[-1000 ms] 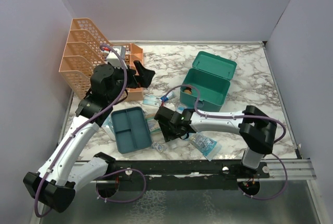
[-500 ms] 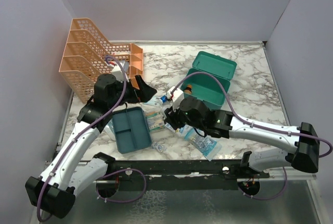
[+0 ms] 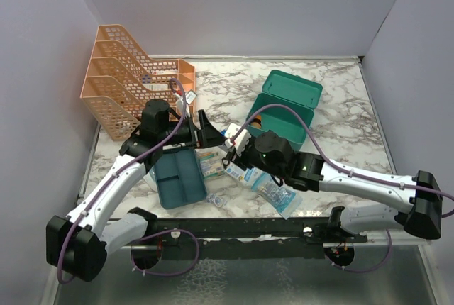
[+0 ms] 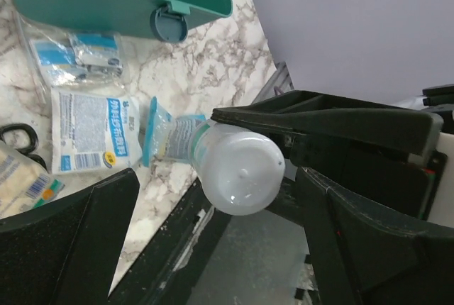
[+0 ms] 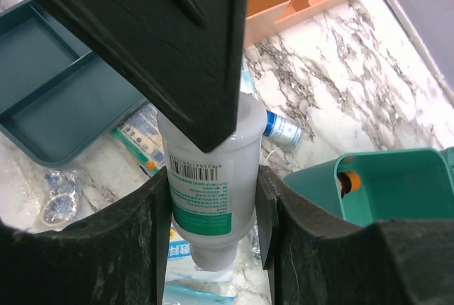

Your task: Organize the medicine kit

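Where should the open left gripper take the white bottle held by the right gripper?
On the free rounded end of the white bottle, clear of the right gripper, coming end-on. The open left gripper flanks that end, so it probably need only close.

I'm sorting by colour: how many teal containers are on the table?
2: the open medicine kit at the back right, and the flat divided tray at the front left. A smaller one could be hidden.

One medicine kit (image 3: 294,91) (lid open), one teal tray (image 3: 174,177), one orange rack (image 3: 113,81), one white bottle (image 5: 209,177), perhaps five packets (image 3: 278,196).
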{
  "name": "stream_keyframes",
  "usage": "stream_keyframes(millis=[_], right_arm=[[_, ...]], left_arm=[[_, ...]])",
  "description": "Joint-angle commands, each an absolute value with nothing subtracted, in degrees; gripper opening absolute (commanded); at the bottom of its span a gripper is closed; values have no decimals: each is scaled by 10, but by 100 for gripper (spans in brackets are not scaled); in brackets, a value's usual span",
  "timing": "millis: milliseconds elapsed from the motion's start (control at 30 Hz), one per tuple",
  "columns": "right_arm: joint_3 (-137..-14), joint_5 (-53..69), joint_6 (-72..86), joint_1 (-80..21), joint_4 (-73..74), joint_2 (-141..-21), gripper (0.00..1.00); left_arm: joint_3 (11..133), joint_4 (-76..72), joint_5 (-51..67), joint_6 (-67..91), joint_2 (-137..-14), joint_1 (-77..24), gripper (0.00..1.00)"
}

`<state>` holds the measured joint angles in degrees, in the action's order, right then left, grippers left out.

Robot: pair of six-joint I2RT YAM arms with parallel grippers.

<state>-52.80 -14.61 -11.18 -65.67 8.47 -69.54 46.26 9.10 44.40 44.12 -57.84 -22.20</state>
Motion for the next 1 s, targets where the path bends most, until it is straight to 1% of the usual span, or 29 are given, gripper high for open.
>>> stream_keyframes(millis=[0,167,200,267,300,333,367,433,600,667,767,833,967], right_arm=[[-566,-118,-183,-658,71,-707,42],[-585,-95,-197,-658,89,-730,42],[-586,-93,-198,-658,89,-732,41],[-588,-90,-197,-658,91,-737,41],[-589,-92,-197,-658,91,-740,41],[-590,-95,-195,-658,92,-742,42],[-592,-98,-194,-658,93,-746,42],[-595,-105,-183,-658,95,-753,42],[-612,-119,-150,-658,113,-765,43],[-610,-127,-141,-658,113,-764,48],[-607,-136,-115,-658,110,-757,64],[-604,-141,-87,-658,112,-748,71],[-598,-179,0,-658,121,-710,73]], left_arm=[[457,92,503,482,-609,-219,94],[465,88,499,496,-619,-219,89],[464,83,503,503,-621,-219,86],[462,90,508,505,-626,-219,76],[465,106,503,498,-628,-219,68],[472,130,488,488,-629,-219,62],[481,163,470,473,-629,-219,59],[492,188,461,455,-627,-217,57],[494,186,470,457,-626,-217,52],[492,178,469,456,-623,-216,52],[487,139,447,464,-608,-215,51],[479,102,426,476,-595,-213,51],[453,11,384,502,-570,-209,49]])
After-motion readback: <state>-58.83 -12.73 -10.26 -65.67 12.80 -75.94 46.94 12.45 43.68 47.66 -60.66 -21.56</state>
